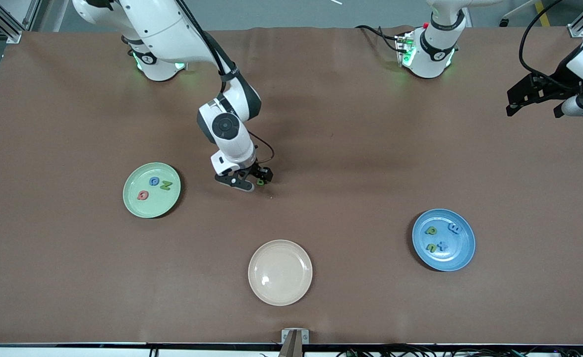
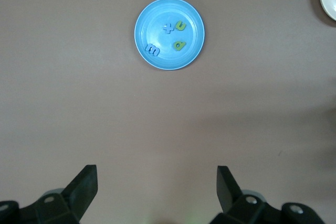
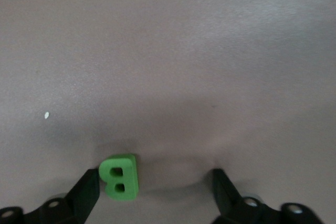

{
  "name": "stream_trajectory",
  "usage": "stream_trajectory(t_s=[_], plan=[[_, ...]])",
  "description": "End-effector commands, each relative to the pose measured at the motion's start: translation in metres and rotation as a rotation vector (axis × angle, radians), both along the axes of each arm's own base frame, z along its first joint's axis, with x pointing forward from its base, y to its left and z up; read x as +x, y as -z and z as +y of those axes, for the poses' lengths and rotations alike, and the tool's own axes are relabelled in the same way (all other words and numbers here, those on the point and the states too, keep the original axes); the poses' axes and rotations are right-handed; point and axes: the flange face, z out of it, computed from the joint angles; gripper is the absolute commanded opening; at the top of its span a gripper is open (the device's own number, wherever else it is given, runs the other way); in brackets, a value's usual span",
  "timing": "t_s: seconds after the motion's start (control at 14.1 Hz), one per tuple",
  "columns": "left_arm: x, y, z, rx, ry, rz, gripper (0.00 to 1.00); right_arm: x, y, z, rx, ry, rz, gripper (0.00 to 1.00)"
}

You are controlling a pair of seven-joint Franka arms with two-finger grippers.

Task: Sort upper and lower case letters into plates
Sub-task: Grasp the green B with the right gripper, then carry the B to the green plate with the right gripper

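So we see the brown table carrying three plates: the pale green plate toward the right arm's end holds the blue G, green N and red Q; the blue plate toward the left arm's end holds the blue m, blue x and two small green letters; the empty cream plate sits nearest the camera. The right gripper is down at the table between the two task plates, jaws wide around the green B, which touches one finger, apart from the other, so we cannot tell it is gripped. The left gripper waits raised at its own end, jaws wide, empty.
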Motion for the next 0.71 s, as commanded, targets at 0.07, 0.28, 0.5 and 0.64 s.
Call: stream_trajectory(t_s=[0.07,0.28,0.5,0.64], plan=[[-0.010,-0.009,0.006,0.002,-0.005,-0.008,1.00,0.009,-0.002,0.008,0.012,0.016,-0.005,0.92],[-0.009,-0.009,0.021,0.010,-0.033,-0.003,1.00,0.001,0.002,0.016,0.002,-0.011,-0.003,0.80],[-0.008,-0.007,0.030,0.013,-0.045,0.003,1.00,-0.006,0.004,0.022,-0.006,-0.028,0.002,0.63],[-0.006,-0.004,0.032,0.017,-0.048,0.005,1.00,-0.011,0.005,0.026,-0.023,-0.037,0.017,0.59]])
